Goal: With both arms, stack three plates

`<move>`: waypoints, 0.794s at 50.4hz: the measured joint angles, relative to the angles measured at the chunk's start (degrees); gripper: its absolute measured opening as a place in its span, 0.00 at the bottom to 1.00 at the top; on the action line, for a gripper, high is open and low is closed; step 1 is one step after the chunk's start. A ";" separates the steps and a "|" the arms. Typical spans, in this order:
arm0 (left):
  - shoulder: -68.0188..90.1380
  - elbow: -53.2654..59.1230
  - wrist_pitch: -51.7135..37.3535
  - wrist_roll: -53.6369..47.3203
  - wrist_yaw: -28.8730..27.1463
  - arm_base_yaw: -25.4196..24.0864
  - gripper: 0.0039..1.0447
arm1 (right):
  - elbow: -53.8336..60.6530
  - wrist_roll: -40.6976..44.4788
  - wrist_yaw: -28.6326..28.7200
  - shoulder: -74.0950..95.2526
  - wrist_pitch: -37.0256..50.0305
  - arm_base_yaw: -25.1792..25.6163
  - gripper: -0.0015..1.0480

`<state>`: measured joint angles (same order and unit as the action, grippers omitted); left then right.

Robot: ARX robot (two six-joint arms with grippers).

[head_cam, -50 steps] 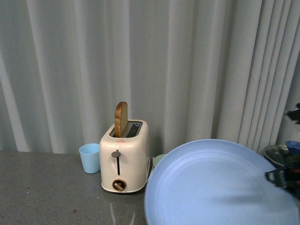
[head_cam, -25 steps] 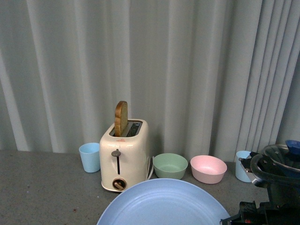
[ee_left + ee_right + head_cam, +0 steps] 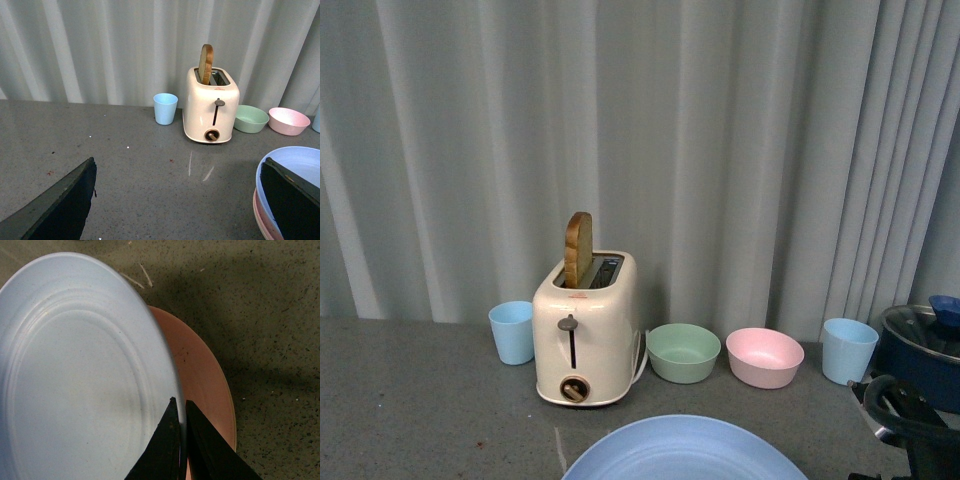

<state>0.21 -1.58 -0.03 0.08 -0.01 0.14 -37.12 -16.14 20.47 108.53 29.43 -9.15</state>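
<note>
Now the right gripper point(image 3: 181, 440) has its dark wedge jaws pinching the rim of the matte light blue plate point(image 3: 75, 370), which sits over one round pink plate point(image 3: 205, 385) on the speckled grey table point(image 3: 270, 315). The left gripper's point(image 3: 180, 200) jaws are spread wide. Behind: one glossy cream toaster point(image 3: 586, 330), two bowls, two cups.

We record the light blue plate point(image 3: 75, 370) as matt and smooth, with faint concentric rings, and the pink plate point(image 3: 205, 385) under it as matt too. The right gripper point(image 3: 181, 440) has dull black fingers pinched on the blue rim. The bench point(image 3: 125, 170) is grey speckled stone-look, slightly rough, with scratches. The toaster point(image 3: 585, 335) is cream with a soft sheen, its knob point(image 3: 573, 391) brassy metal. The bread slice point(image 3: 578, 250) has a rough brown crust. The green bowl point(image 3: 684, 352), pink bowl point(image 3: 764, 357) and blue cups point(image 3: 511, 333) look like matt plastic. The curtain point(image 3: 720, 150) is pale pleated cloth.
</note>
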 joint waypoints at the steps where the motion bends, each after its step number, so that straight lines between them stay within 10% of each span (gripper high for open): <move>1: 0.00 0.00 0.00 0.00 0.00 0.00 0.94 | 0.00 0.00 -0.02 0.26 0.02 0.00 0.03; 25: 0.00 0.00 0.00 0.00 0.00 0.00 0.94 | 0.02 0.04 -0.26 2.75 -0.28 1.62 0.03; 40: 0.00 0.00 0.00 0.00 0.00 0.00 0.94 | 0.09 0.22 0.11 2.60 -1.73 2.01 0.43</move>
<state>0.21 -1.58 -0.03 0.08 -0.01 0.14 -37.04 -15.92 20.58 111.13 27.70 -7.14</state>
